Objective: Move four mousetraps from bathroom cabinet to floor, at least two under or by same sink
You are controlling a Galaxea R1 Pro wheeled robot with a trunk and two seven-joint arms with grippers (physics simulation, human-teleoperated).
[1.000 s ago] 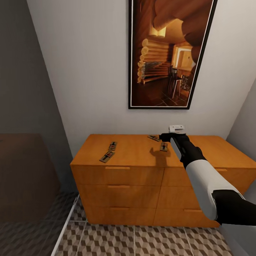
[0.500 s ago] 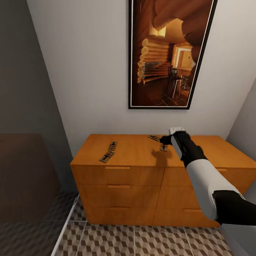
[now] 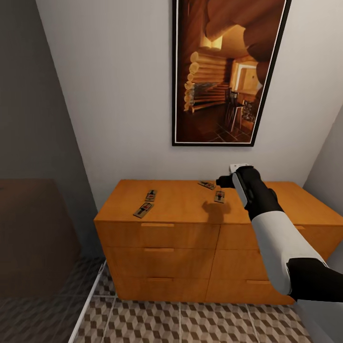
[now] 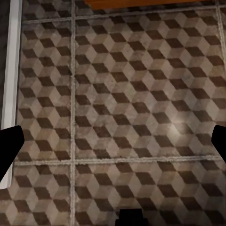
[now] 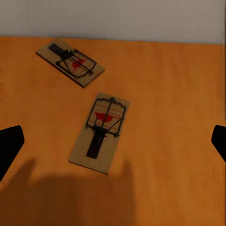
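**Right end effector hovers over two mousetraps on the cabinet top**

Right end effector hangs above the orange-brown cabinet, at the end of a black and white arm reaching in from the lower right of the head view. In the right wrist view its two dark fingertips sit at opposite edges of the picture, spread wide apart with nothing between them. Its shadow falls on the wood below.

Four mousetraps lie flat on the cabinet top, in two pairs. The near right mousetrap lies just beneath the end effector; in the right wrist view it is a small wooden board with dark wire and a red mark. The far right mousetrap lies close behind it, nearer the wall, turned at a different angle. The two left mousetraps and lie near the cabinet's left end, well apart from the right pair.

A tall framed picture of a log interior hangs on the white wall above the cabinet.

Left end effector points down at the bathroom floor, with its cube-patterned tiles and pale grout. Its dark fingertips also sit wide apart, holding nothing.
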